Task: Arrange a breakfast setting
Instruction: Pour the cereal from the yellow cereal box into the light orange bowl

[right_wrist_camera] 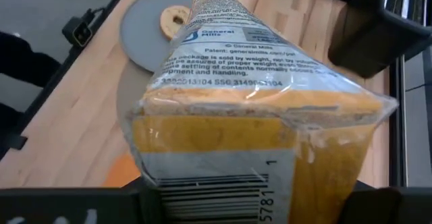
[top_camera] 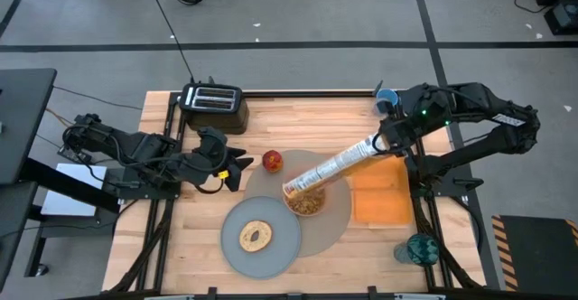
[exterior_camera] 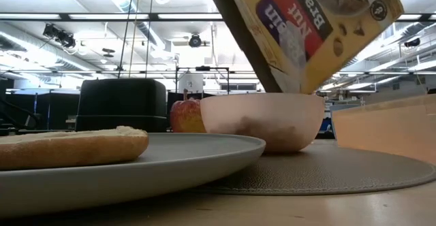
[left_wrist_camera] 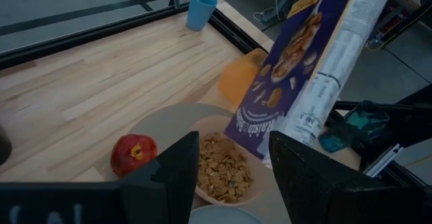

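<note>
The yellow cereal box (top_camera: pixel 332 166) slants over the small pink bowl (top_camera: pixel 307 201), its open end (top_camera: pixel 294 190) down above the cereal in the bowl. The bowl stands on the round tan placemat (top_camera: pixel 339 211). A bagel (top_camera: pixel 256 237) lies on the grey plate (top_camera: pixel 280 250), which overlaps the placemat's near left. The red apple (top_camera: pixel 273 161) sits on the placemat's far left edge. The light-blue cup (top_camera: pixel 386 99) stands at the far right edge. My right gripper (top_camera: pixel 384 142) is shut on the box. My left gripper (left_wrist_camera: pixel 233 177) is open and empty left of the apple. No spoon shows. My right gripper holds the cereal box by its closed bottom end (right_wrist_camera: pixel 223 183), pinched between the two fingers across the box's thin side. The fingers come from the table's far right, slanting down along the box. The box is lifted clear, tilted with its open end lowest, over the bowl.
A black toaster (top_camera: pixel 214 103) stands at the far left of the table. An orange container (top_camera: pixel 379 192) sits right of the placemat, under the right arm. A teal object (top_camera: pixel 417 248) sits at the near right edge. Bare wood lies between toaster and cup.
</note>
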You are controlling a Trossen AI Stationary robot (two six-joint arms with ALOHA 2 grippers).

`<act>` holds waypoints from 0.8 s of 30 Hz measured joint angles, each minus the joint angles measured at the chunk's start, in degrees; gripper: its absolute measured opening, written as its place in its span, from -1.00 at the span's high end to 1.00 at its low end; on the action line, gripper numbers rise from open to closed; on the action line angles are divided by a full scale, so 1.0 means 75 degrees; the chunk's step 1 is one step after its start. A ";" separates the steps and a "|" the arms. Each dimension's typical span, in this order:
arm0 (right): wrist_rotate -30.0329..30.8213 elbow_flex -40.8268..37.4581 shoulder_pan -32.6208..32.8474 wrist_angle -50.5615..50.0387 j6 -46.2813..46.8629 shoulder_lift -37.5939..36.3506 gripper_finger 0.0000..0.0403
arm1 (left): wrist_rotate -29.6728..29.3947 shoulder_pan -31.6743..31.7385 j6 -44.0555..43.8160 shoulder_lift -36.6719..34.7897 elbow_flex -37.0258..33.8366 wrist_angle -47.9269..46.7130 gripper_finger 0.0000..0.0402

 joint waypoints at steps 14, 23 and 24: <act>-0.0108 0.0000 0.0003 0.0160 0.0094 0.0064 0.24 | 0.0000 -0.0001 0.0037 0.0000 0.0000 0.0144 0.07; 0.0039 -0.0003 0.0009 0.0103 0.0192 0.0102 0.24 | -0.0003 0.0000 0.0181 0.0000 0.0000 0.0187 0.07; -0.0041 -0.0003 0.0009 0.0165 0.0191 0.0100 0.24 | -0.0003 0.0000 0.0181 0.0000 0.0000 0.0189 0.07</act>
